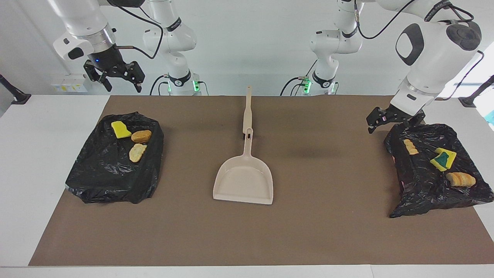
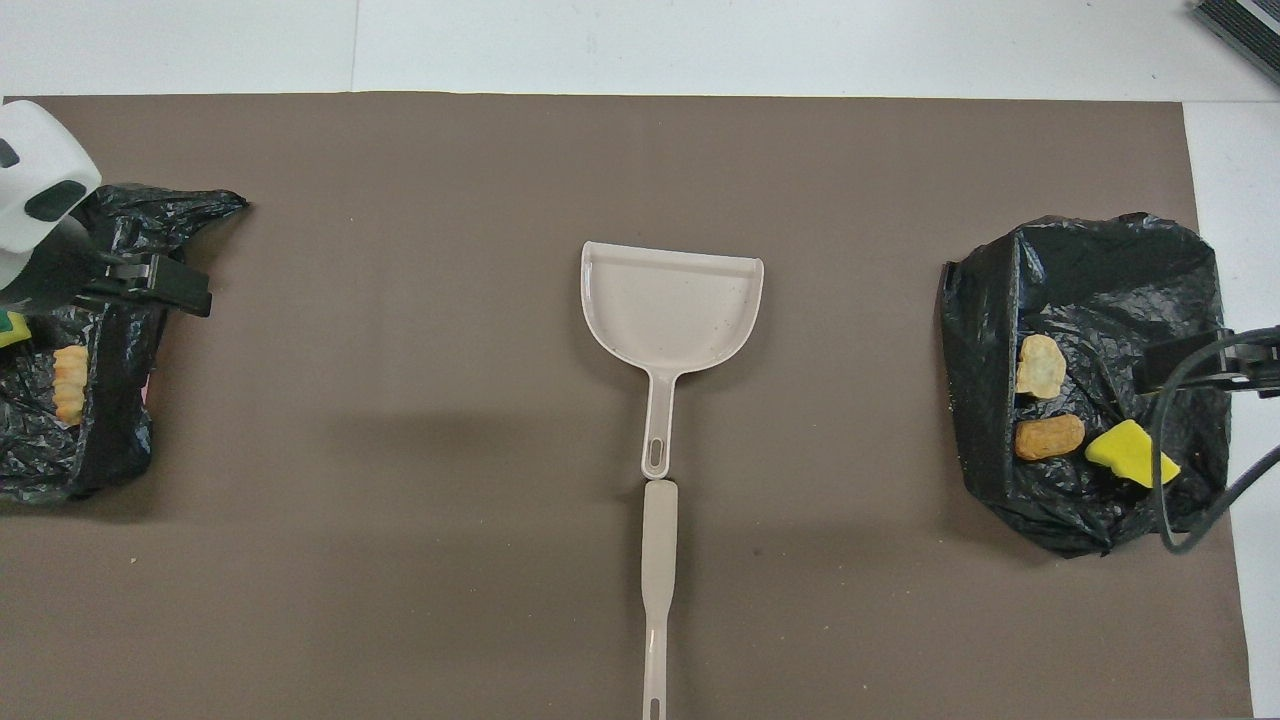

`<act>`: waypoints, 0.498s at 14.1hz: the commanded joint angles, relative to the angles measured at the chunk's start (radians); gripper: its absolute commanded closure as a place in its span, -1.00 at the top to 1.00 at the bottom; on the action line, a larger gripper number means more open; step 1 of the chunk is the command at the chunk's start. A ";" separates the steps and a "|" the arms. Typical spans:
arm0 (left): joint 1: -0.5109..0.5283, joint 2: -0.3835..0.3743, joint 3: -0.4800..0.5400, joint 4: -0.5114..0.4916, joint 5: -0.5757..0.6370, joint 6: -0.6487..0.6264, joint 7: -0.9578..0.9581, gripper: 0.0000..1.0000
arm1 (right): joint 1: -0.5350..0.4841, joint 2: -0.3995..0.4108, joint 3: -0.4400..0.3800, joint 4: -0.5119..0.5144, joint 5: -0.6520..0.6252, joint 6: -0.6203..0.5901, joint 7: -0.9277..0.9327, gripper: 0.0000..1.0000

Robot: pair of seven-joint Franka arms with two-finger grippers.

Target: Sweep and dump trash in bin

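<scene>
The trash lies in two black-bag-lined bins. The bin at the right arm's end (image 1: 112, 173) (image 2: 1090, 290) holds a yellow sponge chunk (image 1: 120, 129) (image 2: 1130, 452) and two golden rolls (image 1: 141, 136) (image 1: 137, 152). The bin at the left arm's end (image 1: 424, 185) (image 2: 100, 440) holds a roll (image 1: 410, 146) (image 2: 70, 382), a yellow-green sponge (image 1: 443, 158) and another roll (image 1: 460, 179). My left gripper (image 1: 388, 125) (image 2: 175, 290) is open and empty over that bin's rim. My right gripper (image 1: 122, 87) (image 2: 1150, 370) is open and empty, raised over the other bin.
A beige dustpan (image 1: 244, 179) (image 2: 670, 300) lies empty mid-table, handle toward the robots. A beige stick handle (image 1: 247, 110) (image 2: 657, 590) lies end to end with it; no bristles show. A brown mat (image 1: 328, 231) covers the table.
</scene>
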State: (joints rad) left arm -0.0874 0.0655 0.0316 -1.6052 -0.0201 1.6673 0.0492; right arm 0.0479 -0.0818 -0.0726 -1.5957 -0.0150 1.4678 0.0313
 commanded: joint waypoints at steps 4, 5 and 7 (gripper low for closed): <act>-0.002 -0.170 -0.009 -0.096 0.051 -0.096 -0.002 1.00 | -0.014 -0.023 0.008 -0.021 0.012 -0.006 -0.030 1.00; 0.003 -0.171 -0.009 -0.101 0.051 -0.096 -0.006 1.00 | -0.014 -0.023 0.008 -0.023 0.012 -0.006 -0.030 1.00; 0.005 -0.173 -0.009 -0.104 0.049 -0.098 -0.005 1.00 | -0.016 -0.023 0.008 -0.023 0.012 -0.004 -0.033 1.00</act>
State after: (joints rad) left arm -0.0871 -0.0859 0.0271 -1.6712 0.0130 1.5677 0.0479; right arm 0.0479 -0.0818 -0.0726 -1.5958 -0.0150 1.4678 0.0313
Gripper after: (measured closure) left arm 0.000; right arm 0.000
